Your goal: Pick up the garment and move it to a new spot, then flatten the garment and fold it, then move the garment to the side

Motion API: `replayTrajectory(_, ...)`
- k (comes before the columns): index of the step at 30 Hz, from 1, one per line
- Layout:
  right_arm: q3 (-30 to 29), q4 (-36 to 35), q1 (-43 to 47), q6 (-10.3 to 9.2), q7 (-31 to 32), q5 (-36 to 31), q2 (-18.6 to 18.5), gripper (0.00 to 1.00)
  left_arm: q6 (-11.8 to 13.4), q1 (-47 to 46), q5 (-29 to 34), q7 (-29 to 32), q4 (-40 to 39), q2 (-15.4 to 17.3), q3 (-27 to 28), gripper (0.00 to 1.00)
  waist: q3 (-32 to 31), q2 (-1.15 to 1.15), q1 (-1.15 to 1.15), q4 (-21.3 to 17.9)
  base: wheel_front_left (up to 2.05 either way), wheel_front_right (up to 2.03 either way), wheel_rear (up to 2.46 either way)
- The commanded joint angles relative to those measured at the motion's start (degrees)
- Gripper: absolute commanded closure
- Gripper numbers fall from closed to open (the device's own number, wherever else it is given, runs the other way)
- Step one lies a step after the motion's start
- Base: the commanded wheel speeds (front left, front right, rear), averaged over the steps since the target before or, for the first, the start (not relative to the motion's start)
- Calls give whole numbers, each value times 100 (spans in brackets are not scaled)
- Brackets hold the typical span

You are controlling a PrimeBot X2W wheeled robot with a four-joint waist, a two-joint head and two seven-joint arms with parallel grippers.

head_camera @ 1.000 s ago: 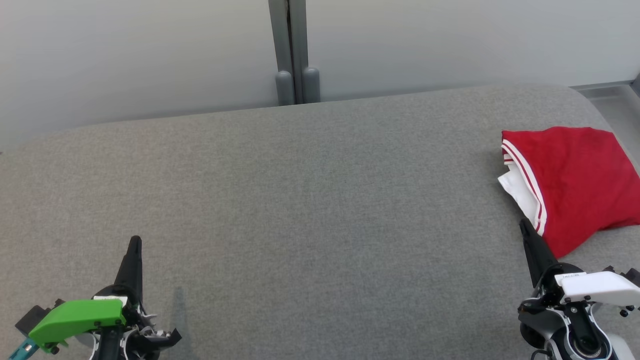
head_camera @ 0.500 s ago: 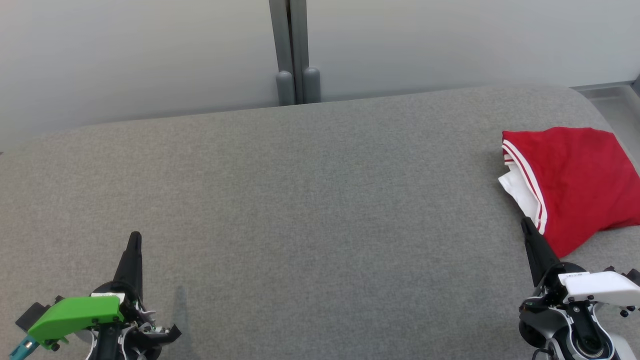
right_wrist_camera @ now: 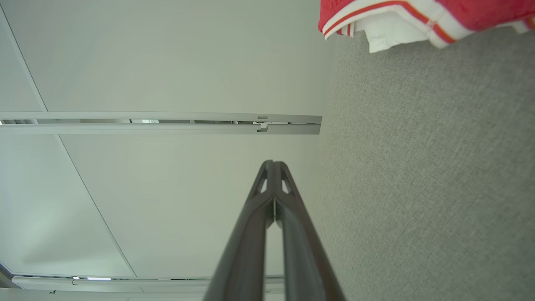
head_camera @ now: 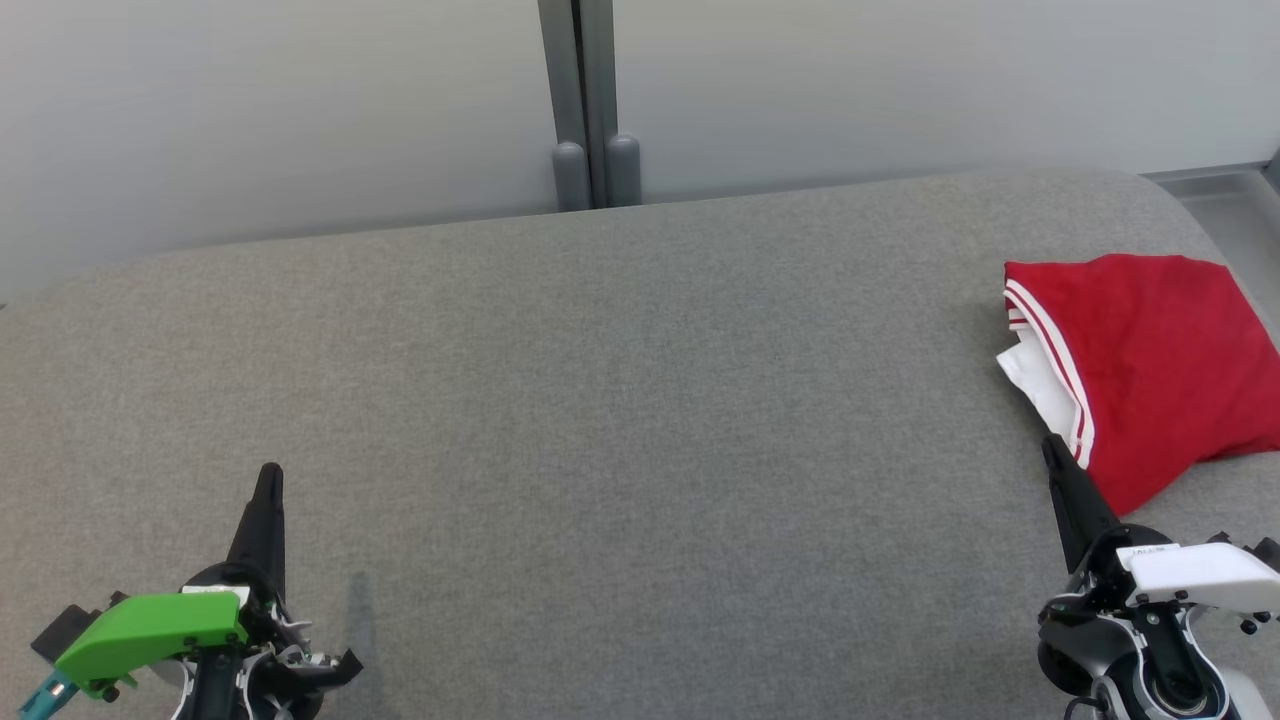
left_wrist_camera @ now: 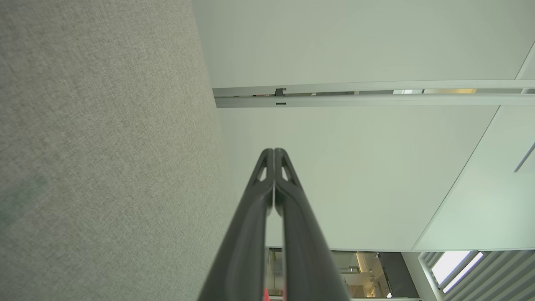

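A folded red garment (head_camera: 1150, 360) with white trim and red stripes lies at the right edge of the grey padded surface (head_camera: 620, 400); its striped hem also shows at the top of the right wrist view (right_wrist_camera: 384, 16). My right gripper (head_camera: 1050, 445) rests at the lower right, shut and empty, its tip just short of the garment's near corner. In its own wrist view the fingers (right_wrist_camera: 273, 165) meet at the tips. My left gripper (head_camera: 269, 472) sits at the lower left, far from the garment, shut on nothing, tips pressed together (left_wrist_camera: 273, 151).
A pale wall with a grey vertical post (head_camera: 585, 100) stands behind the surface. The surface's rounded right edge drops to a light floor (head_camera: 1225, 200) beside the garment. Bare grey fabric spreads across the middle and left.
The left gripper has risen slightly in the head view. The right gripper and the garment have hardly moved.
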Motion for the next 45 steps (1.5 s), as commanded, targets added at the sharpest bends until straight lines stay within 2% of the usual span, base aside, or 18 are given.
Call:
replayTrajectory(1,-10,-23,61,-2,16,18,-32,100,12,-58,-20,22,-5,40,15,100,0,0,0,0,0,0,0)
replayTrajectory(45,-9,-23,61,-1,16,18,-32,100,12,-58,-21,21,-6,40,13,100,0,0,0,0,0,0,0)
